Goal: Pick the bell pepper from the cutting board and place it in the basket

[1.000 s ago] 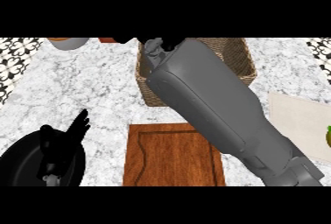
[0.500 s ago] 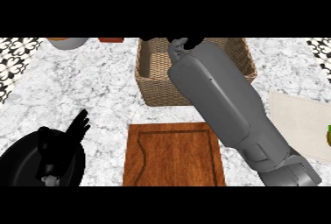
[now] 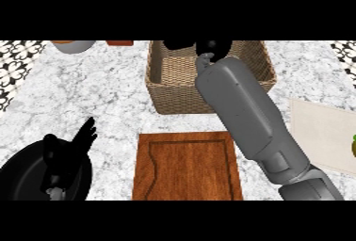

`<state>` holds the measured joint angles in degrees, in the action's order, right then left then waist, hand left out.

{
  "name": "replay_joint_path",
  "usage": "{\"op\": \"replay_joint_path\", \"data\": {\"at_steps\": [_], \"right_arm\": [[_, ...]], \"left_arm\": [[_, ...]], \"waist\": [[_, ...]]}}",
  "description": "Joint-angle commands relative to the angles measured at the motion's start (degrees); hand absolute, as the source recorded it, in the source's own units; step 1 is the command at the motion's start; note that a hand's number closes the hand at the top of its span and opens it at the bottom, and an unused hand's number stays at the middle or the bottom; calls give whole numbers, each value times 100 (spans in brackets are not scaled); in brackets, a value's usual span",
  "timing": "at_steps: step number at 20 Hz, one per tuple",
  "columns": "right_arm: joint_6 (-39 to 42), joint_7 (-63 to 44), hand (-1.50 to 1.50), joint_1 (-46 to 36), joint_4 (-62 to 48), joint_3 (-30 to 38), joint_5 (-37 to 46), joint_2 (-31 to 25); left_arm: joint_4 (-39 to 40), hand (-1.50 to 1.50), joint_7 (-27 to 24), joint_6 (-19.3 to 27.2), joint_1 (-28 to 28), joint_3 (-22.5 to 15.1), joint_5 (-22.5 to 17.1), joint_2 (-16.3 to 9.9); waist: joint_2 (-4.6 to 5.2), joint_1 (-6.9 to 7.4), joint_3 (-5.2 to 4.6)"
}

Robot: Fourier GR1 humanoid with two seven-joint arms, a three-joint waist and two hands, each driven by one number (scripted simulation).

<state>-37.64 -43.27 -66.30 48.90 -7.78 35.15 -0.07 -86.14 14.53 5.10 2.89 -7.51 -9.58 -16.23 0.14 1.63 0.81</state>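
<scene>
The wooden cutting board (image 3: pixel 186 165) lies bare at the counter's front centre. No bell pepper shows anywhere in the view. Behind the board stands the wicker basket (image 3: pixel 182 100). My right forearm crosses its right half, and my right hand (image 3: pixel 213 47) is over the basket's far side at the picture's top. The hand is dark and partly cut off, so whether it holds anything is hidden. At the lower left my left hand (image 3: pixel 69 148) rests open, fingers up, above a black round pan (image 3: pixel 21 176).
A grey bowl (image 3: pixel 73 45) and a reddish-brown object (image 3: pixel 119 43) sit at the back left. A beige cloth (image 3: pixel 324 134) lies at the right, with something green (image 3: pixel 353 146) at the right edge. Patterned tiles (image 3: pixel 14 68) border the counter's left side.
My right arm has swung to the right across the basket, uncovering the basket's left half and more of the cutting board. The left hand has not moved.
</scene>
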Motion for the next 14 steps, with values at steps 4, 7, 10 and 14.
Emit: {"op": "replay_joint_path", "data": {"at_steps": [4, 7, 10, 14], "right_arm": [[196, -265, 150, 204, -855, -276, 771, -385], [423, 147, -150, 408, -790, -303, 642, -428], [306, 479, -150, 268, -1016, -184, 662, -584], [177, 356, -150, 435, -674, -186, 728, -508]], "left_arm": [[412, 0, 239, -52, 444, 125, -37, -119], [177, 0, 458, 265, 337, -45, 151, 135], [591, 0, 2, 39, 393, 31, 177, 85], [174, 0, 271, -153, 670, 176, -48, -113]], "waist": [[-1, -104, -89], [-9, -129, -80], [28, -77, -85], [-14, -101, -81]]}}
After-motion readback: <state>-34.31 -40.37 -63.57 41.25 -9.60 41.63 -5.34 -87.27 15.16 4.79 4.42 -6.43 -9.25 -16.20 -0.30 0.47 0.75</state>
